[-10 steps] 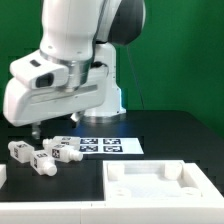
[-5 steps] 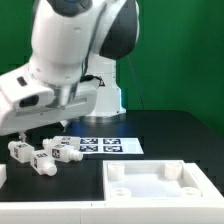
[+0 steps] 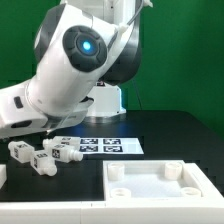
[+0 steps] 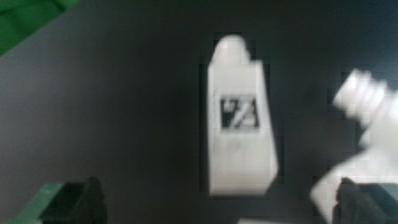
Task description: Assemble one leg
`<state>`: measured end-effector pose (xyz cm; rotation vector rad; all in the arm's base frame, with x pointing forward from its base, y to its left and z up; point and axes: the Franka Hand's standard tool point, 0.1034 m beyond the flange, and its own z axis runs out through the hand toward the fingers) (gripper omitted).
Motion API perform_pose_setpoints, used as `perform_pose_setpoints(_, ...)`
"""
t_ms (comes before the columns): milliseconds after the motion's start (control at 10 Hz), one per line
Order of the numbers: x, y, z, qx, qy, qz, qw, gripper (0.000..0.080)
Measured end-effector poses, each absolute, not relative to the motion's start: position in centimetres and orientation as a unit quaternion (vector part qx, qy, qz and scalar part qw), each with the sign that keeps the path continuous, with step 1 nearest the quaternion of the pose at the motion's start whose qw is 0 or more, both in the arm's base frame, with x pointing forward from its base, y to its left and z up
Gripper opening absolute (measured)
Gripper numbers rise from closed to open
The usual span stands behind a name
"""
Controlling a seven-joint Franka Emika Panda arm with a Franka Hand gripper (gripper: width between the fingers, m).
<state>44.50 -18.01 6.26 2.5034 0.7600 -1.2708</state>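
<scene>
Four white legs lie on the black table at the exterior view's left. In the wrist view a leg (image 4: 240,115) with a black-and-white tag lies lengthwise below the camera, and a second leg (image 4: 365,100) lies beside it, blurred. My gripper (image 4: 217,205) is open and empty, its dark fingers (image 4: 71,200) on either side of the tagged leg's near end and above it. In the exterior view the arm leans over the legs and my fingers do not show there.
The wide white square panel (image 3: 160,185) with corner sockets lies at the front on the exterior view's right. The marker board (image 3: 103,145) lies flat to the right of the legs. A green backdrop stands at the back.
The arm has swung toward the exterior view's left and tipped forward over the legs. The legs and the panel have not moved.
</scene>
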Motion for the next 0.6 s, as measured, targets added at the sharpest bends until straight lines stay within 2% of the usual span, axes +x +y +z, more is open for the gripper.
perform_pose_setpoints(400,44.8,-17.8,5.4,0.850,0.258,-0.443,0.123,0.0649)
perform_pose_setpoints(500,43.6,-18.5,4.2,0.861,0.241,-0.428,0.131,0.0649)
perform_pose_setpoints(600,41.4,-19.0,2.7,0.863,0.241,-0.427,0.126,0.0649)
